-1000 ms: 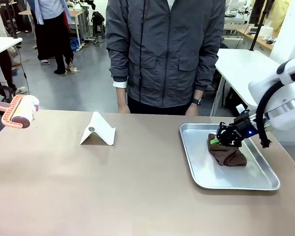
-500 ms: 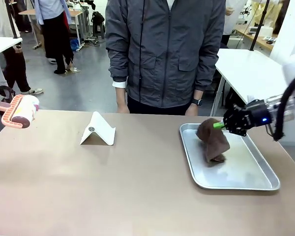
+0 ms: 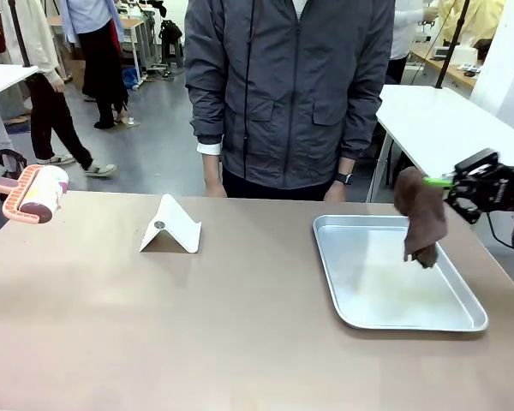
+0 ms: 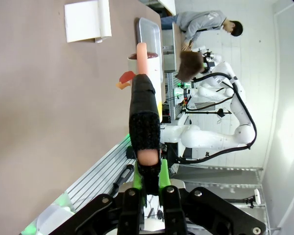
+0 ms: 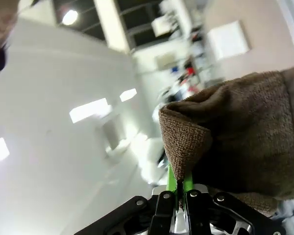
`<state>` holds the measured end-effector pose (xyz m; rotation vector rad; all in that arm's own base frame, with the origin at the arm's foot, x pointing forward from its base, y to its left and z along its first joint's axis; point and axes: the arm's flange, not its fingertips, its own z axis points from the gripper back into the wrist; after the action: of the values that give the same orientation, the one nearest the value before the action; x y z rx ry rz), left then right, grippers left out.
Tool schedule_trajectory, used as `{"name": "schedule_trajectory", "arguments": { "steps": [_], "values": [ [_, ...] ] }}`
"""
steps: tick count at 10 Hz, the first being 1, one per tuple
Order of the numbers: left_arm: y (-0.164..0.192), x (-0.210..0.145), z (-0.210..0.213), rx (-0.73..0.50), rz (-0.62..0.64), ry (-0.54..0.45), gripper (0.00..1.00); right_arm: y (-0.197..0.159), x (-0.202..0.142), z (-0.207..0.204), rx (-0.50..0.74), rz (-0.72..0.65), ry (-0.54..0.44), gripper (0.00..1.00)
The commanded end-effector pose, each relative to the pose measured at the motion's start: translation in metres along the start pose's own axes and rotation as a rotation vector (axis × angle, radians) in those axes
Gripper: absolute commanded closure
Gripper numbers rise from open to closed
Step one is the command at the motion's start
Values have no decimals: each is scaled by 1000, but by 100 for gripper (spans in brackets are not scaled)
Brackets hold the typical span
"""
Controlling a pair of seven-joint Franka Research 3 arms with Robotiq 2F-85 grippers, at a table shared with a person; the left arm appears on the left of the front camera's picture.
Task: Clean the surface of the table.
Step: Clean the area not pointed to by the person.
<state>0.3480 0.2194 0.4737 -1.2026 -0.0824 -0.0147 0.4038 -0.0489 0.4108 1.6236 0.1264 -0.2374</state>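
The right gripper (image 3: 437, 181) pinches 1 corner of the brown cloth (image 3: 420, 214) so it drapes below its jaws, clear of the metal tray (image 3: 334, 282), likely for wiping the table (image 3: 154, 325); the left gripper (image 4: 150, 172) clamps a lint roller (image 4: 144, 117).

The left end effector (image 4: 149, 181) clamps a salmon-pink plastic handle (image 4: 143, 117) sleeved in black foam. Far ahead of it, a white folded card stand (image 4: 85, 20) and a shiny silver metal tray (image 4: 150, 34) sit on the matte brownish-taupe worktop (image 4: 49, 107).
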Motion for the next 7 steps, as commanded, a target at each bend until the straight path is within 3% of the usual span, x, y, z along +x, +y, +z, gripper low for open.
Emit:
{"name": "schedule_trajectory", "arguments": {
  "steps": [1,4,5,7],
  "values": [
    [-5,-1,0,-8,11,-3,86,2,-8,14,216,-14,116,96],
    [-5,-1,0,-8,11,-3,86,-1,-10,26,307,-33,121,96],
    [-5,-1,0,-8,11,-3,86,-2,-8,26,309,-31,87,96],
    [-5,-1,0,-8,11,-3,86,0,-16,26,267,-22,125,96]
  ]
}}
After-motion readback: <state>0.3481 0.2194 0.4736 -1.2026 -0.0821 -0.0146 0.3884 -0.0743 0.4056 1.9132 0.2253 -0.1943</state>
